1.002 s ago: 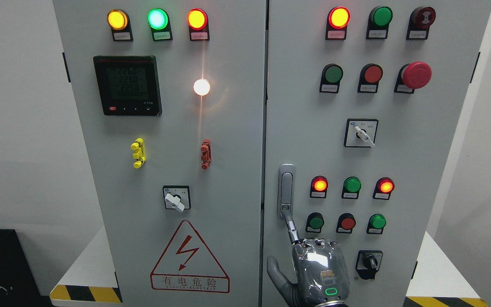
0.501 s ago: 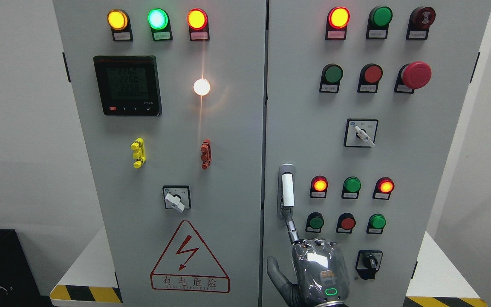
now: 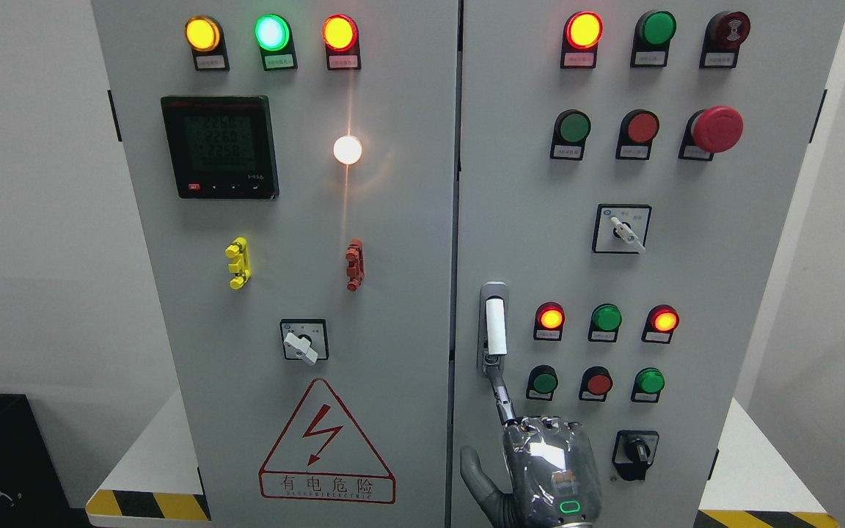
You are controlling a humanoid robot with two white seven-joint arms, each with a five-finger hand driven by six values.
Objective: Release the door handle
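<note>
Closest to me, the robot hand [image 3: 551, 473] comes up from the bottom edge of the cabinet's right door [image 3: 686, 257]. It's on my right arm. One finger [image 3: 499, 392] is stretched straight up, tip touching the bottom of the door handle [image 3: 494, 326], thumb out to the side. It's gripping nothing. The handle sits along that door's left edge, low down, its white lever upright. Further up are the red mushroom button [image 3: 716, 129] and lit lamps [image 3: 583, 30].
</note>
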